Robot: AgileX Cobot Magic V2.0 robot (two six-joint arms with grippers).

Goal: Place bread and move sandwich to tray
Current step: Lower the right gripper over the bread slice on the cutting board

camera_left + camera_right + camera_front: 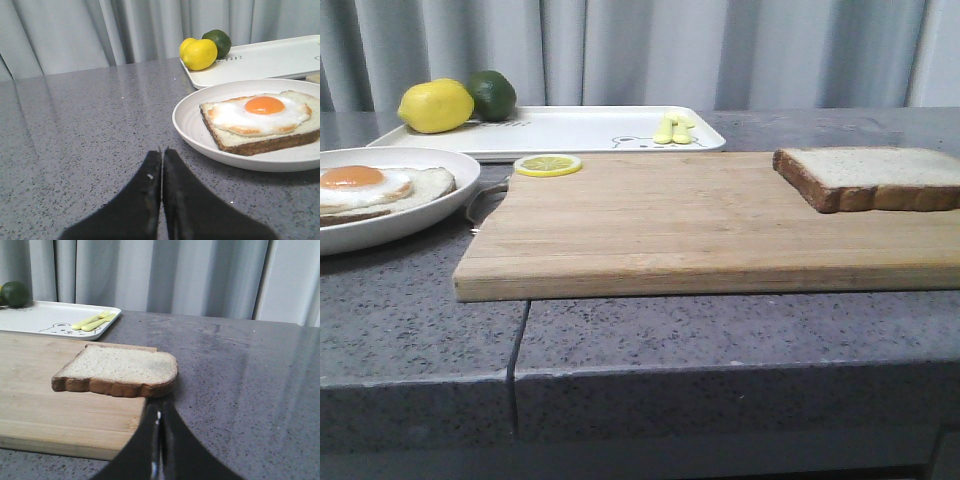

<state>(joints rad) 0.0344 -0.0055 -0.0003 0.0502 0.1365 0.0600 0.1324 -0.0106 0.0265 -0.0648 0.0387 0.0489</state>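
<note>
The bread (870,177) lies flat at the right end of the wooden cutting board (700,225); it also shows in the right wrist view (120,370). The sandwich, a bread slice topped with a fried egg (365,188), sits on a round white plate (415,215) at the left; it also shows in the left wrist view (262,120). The tray (570,130) lies at the back. My left gripper (162,152) is shut and empty over the counter beside the plate (200,137). My right gripper (160,405) is shut and empty just short of the bread's near edge. Neither gripper shows in the front view.
A lemon (435,106) and a lime (493,94) sit on the tray's back left corner. A small yellow fork and spoon (673,130) lie on its right part. A thin lemon slice (548,165) lies at the board's back left corner. The grey counter's front edge (640,375) is near.
</note>
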